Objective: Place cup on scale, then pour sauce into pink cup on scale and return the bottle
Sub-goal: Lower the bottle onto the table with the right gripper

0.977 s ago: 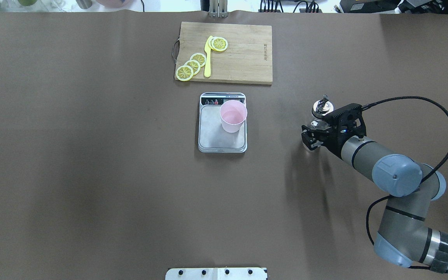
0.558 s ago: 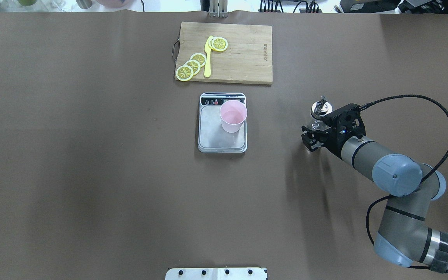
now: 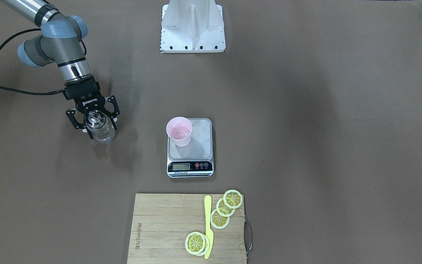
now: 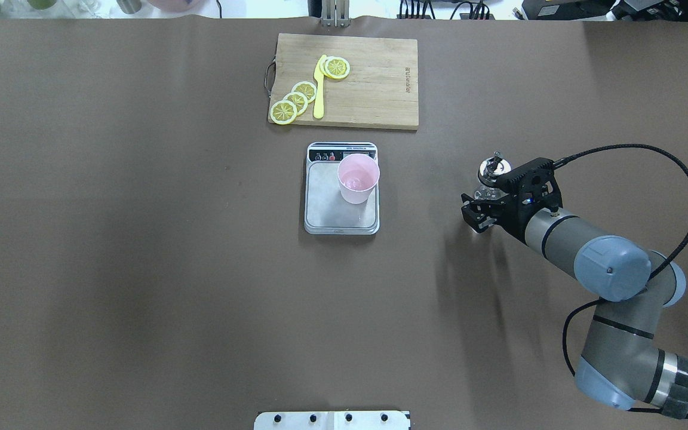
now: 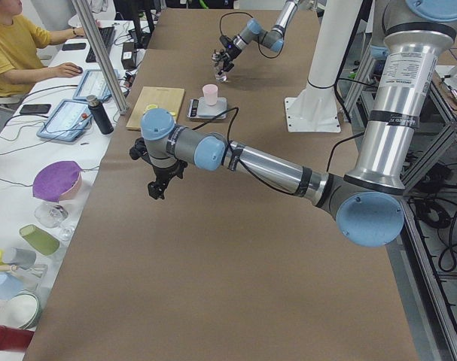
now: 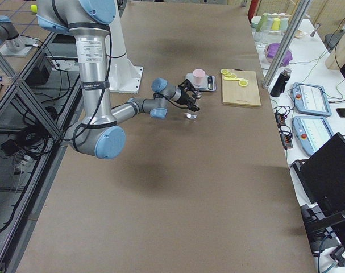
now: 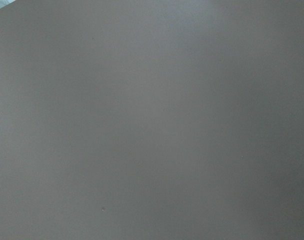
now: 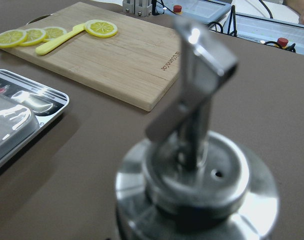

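The pink cup (image 4: 358, 179) stands upright on the scale (image 4: 326, 206), at the plate's corner next to the display, with a little clear liquid in it; both also show in the front view, cup (image 3: 179, 134) on scale (image 3: 200, 141). My right gripper (image 3: 102, 131) is opening around the glass bottle (image 3: 100, 129), which is upright and low at the table, well to the right of the scale in the overhead view (image 4: 492, 168). Its silver pourer cap (image 8: 197, 175) fills the right wrist view. My left gripper (image 5: 159, 184) hangs over bare table far to the left; it is wide open and empty.
A wooden cutting board (image 4: 374, 83) with lemon slices and a yellow knife (image 4: 319, 89) lies behind the scale. The robot's white base plate (image 4: 332, 420) is at the near edge. Brown table stretches between the scale and the bottle.
My right gripper has opened a little more, and the bottle has stayed in place. Cup and scale have not moved.
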Controlling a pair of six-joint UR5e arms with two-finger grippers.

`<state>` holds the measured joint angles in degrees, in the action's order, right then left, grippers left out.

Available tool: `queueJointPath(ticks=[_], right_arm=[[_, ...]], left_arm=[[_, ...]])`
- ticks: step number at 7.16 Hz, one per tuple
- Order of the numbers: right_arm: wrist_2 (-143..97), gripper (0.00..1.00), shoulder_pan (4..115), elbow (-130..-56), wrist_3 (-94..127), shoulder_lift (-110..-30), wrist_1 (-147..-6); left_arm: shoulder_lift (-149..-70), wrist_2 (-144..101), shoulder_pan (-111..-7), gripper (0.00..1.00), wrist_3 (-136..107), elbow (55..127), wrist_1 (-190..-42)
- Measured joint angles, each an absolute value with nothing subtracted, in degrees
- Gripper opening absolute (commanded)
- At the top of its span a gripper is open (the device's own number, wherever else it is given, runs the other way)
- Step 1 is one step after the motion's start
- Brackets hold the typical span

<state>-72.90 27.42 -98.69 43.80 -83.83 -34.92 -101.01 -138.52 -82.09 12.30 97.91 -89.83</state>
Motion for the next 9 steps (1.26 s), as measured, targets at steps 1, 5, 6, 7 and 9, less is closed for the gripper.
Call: queueJointPath(ticks=[1, 5, 6, 7, 9], right_arm=[[-73.7, 0.95, 27.8, -98.8, 43.8, -84.7, -33.8], [-74.3, 1.00, 28.3, -99.2, 44.4, -86.5, -31.8], [-74.1, 1.00, 28.3, -99.5, 44.7, -86.8, -31.7], [-73.9, 1.00, 28.3, -100.3, 44.8, -87.8, -31.7], [-73.1, 1.00, 28.1, -102.3, 45.5, -89.8, -31.9]], left_arm=[[-101.0, -138.5, -82.1, 0.99, 12.3, 97.9, -89.8], [-101.1, -138.6, -82.1, 0.99, 12.1, 98.1, -89.8], [-101.1, -138.6, -82.1, 0.99, 12.1, 98.3, -89.8], [-101.1, -138.6, -82.1, 0.99, 12.1, 98.3, -89.7], [-101.1, -138.7, -82.1, 0.99, 12.0, 98.3, -89.7]])
